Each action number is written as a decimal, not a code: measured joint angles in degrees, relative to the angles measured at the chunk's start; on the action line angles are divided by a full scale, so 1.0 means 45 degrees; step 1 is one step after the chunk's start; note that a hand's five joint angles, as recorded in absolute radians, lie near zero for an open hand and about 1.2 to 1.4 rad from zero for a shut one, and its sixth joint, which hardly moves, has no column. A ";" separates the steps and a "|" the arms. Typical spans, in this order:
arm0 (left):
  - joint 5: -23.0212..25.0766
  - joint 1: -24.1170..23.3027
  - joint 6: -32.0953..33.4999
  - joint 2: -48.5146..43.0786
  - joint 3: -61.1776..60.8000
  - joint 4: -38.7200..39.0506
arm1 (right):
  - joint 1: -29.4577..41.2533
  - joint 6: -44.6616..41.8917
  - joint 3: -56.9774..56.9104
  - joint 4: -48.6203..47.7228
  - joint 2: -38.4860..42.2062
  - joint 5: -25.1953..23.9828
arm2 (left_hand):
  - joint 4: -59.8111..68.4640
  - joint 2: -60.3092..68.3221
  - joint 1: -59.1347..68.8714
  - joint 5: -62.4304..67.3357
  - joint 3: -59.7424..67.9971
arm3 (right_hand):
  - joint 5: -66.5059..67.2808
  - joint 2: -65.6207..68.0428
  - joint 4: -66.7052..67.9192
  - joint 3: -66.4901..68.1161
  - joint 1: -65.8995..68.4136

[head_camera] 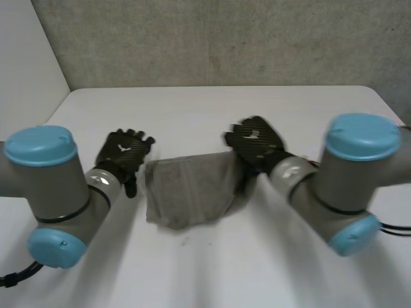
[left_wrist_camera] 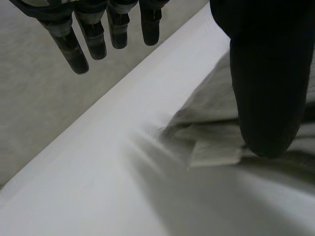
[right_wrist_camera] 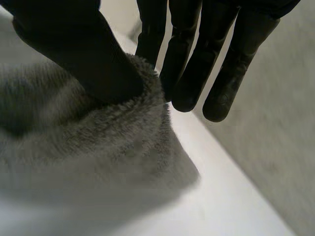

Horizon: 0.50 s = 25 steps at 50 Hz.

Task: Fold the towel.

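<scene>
A grey towel (head_camera: 189, 189) is held up by my right hand over the white table (head_camera: 225, 109) between my two hands. My left hand (head_camera: 125, 154) hovers just off its left edge, open with straight fingers. In the left wrist view that hand's thumb (left_wrist_camera: 266, 78) hangs over the towel (left_wrist_camera: 211, 147), whose pale hem shows beside the thumb tip. My right hand (head_camera: 257, 144) is at the towel's far right corner. In the right wrist view the right hand (right_wrist_camera: 74, 44) has its thumb pushed into the fluffy towel (right_wrist_camera: 98, 147), pinching that corner against its fingers (right_wrist_camera: 192, 73).
The table's far edge (left_wrist_camera: 123, 83) runs well beyond my left fingertips, with a grey wall (head_camera: 212, 38) behind it. Bare table top (head_camera: 212, 269) lies in front of the towel, between my two arms.
</scene>
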 measured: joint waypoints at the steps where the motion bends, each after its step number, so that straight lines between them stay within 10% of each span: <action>1: -0.0133 0.0199 0.0000 0.0149 -0.0120 -0.0001 | 0.0624 -0.0063 -0.0625 0.0194 0.0240 0.0027 | 0.0000 0.0001 0.0001 0.0000 0.0000 | 0.0030 0.0120 0.0004 0.0004 0.0122; 18: -0.0395 0.1534 -0.0030 0.1229 -0.0985 -0.0052 | 0.4704 -0.1595 -0.4525 0.1861 0.4260 -0.1645 | 0.0001 0.0000 0.0000 0.0000 0.0000 | -0.1228 -0.1484 -0.1410 -0.1637 -0.1348; 20: -0.0370 0.1497 -0.0050 0.1257 -0.0914 -0.0047 | 0.4733 -0.1714 -0.4497 0.1857 0.4283 -0.1613 | 0.0000 0.0000 0.0000 0.0000 0.0000 | -0.9333 -0.9881 -1.0052 -0.9942 -0.8280; 25: -0.0317 0.1253 -0.0104 0.1289 -0.0553 -0.0028 | 0.4486 -0.1088 -0.3842 0.1793 0.3107 -0.0821 | 0.0000 0.0000 0.0000 0.0000 0.0000 | -1.1799 -1.1953 -1.2230 -1.2378 -0.9291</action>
